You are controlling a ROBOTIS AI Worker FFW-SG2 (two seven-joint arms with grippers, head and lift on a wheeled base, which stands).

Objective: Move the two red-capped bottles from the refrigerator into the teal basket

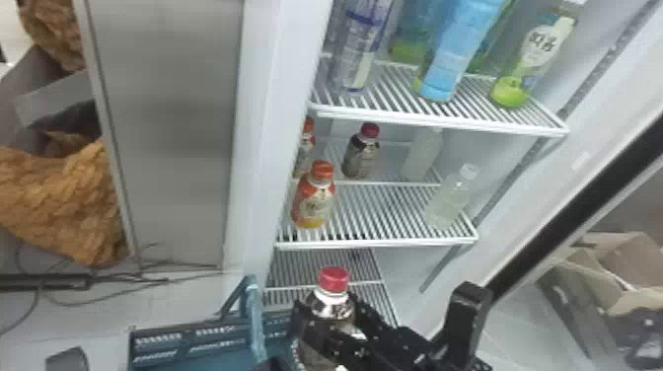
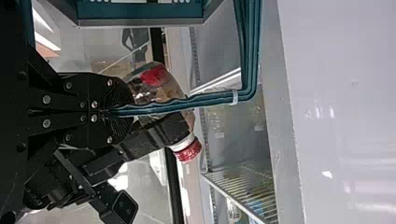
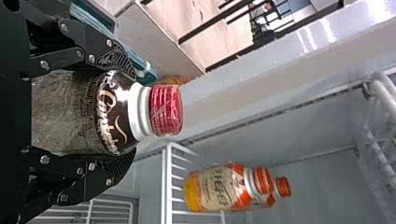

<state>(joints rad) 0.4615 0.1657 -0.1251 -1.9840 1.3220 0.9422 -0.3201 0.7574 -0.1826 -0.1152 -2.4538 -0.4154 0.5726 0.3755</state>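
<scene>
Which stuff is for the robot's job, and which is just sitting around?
For the job:
Black-labelled, red-capped bottle, in the right gripper
Smaller-looking red-capped bottle, in the white refrigerator
Teal basket, in the left gripper

Just sitting around:
Two orange-capped bottles
Tall blue-labelled bottle

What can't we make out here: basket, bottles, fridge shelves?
- Rest of the teal basket, so whether it holds a bottle: head view, bottom edge cuts it off.
- Base of the held bottle: right wrist view, behind the body of the right gripper.
- Most of the rear orange-capped bottle: right wrist view, front one blocks it.
- Label text on the shelved red-capped bottle: head view, too small.
</scene>
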